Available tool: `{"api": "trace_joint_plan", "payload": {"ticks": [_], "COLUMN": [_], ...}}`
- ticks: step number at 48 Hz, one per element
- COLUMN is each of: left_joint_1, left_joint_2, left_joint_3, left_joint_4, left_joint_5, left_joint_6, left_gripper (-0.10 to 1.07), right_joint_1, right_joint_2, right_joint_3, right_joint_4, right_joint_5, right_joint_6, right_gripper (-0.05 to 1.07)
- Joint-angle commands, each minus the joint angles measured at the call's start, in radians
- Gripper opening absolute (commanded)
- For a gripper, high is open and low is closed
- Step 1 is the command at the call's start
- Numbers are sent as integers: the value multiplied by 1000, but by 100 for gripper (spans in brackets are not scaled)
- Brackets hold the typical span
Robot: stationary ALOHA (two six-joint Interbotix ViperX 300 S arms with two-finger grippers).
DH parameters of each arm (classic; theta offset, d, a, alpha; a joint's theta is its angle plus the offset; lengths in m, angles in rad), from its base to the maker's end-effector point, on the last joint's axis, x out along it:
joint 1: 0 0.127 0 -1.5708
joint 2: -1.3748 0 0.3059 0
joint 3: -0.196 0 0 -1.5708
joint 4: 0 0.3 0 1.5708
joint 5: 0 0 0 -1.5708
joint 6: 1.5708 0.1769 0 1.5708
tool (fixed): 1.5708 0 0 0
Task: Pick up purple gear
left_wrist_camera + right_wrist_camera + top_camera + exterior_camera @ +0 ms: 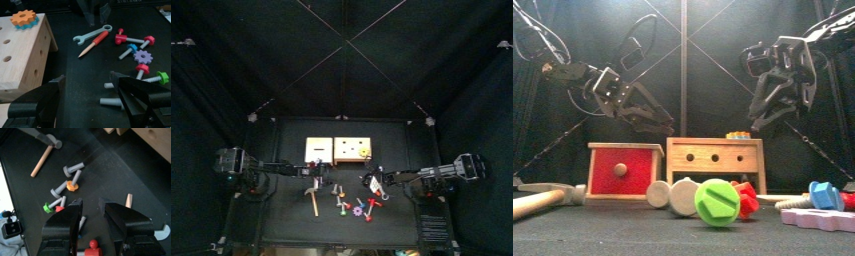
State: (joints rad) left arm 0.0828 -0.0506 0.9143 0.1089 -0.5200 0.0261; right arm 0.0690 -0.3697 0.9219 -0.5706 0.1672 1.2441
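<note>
purple gear [142, 56] lies flat on the tabletop [80, 85] among scattered toy hardware: a grey bolt with a blue head [127, 50] just beside it, red-headed bolts [132, 38] a little further off, a green-headed bolt [152, 76] near on the other side. in the front view the gear [822, 219] sits low at the right edge, close to the camera, in front of the blue-headed bolt [824, 194]. the parts look tipped out loose rather than arranged, so the gear has neighbours crowding it.

a grey wrench [93, 36] and a wooden-handled hammer [44, 151] lie further off. two wooden boxes stand at the back of the tabletop; the one with round holes [715, 165] carries an orange gear [24, 18] on top.

right gripper [91, 220] hangs above the parts, jaws well open and holding nothing, pointing down over the bolts. the gear itself does not show clearly in its wrist view. judgement: it is lining up a descent, with the grasp not yet begun.

left gripper [87, 92] hovers clear of the tabletop near the holed box, jaws spread wide, empty, touching nothing. it seems parked aside.

risk, as i read it: the blue-headed bolt beside the gear could get caught between the jaws too.
</note>
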Motion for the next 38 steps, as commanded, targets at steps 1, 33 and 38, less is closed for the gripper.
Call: {"api": "trace_joint_plan", "payload": {"ticks": [1, 33, 38], "left_joint_1": [2, -40, -40], "left_joint_2": [-5, -40, -38], "left_joint_3": [-9, 0, 3], "left_joint_4": [-2, -97, -130], "left_joint_5": [-3, -3, -3], "left_joint_6": [0, -2, 0], "left_gripper": [103, 103, 103], "right_joint_1": [43, 377, 400], "right_joint_2": [0, 373, 408], "right_joint_3": [-28, -278, -310], "right_joint_4": [-9, -176, -175], "right_joint_5": [3, 290, 370], "right_joint_6": [-2, -3, -3], "right_gripper": [73, 74, 78]}}
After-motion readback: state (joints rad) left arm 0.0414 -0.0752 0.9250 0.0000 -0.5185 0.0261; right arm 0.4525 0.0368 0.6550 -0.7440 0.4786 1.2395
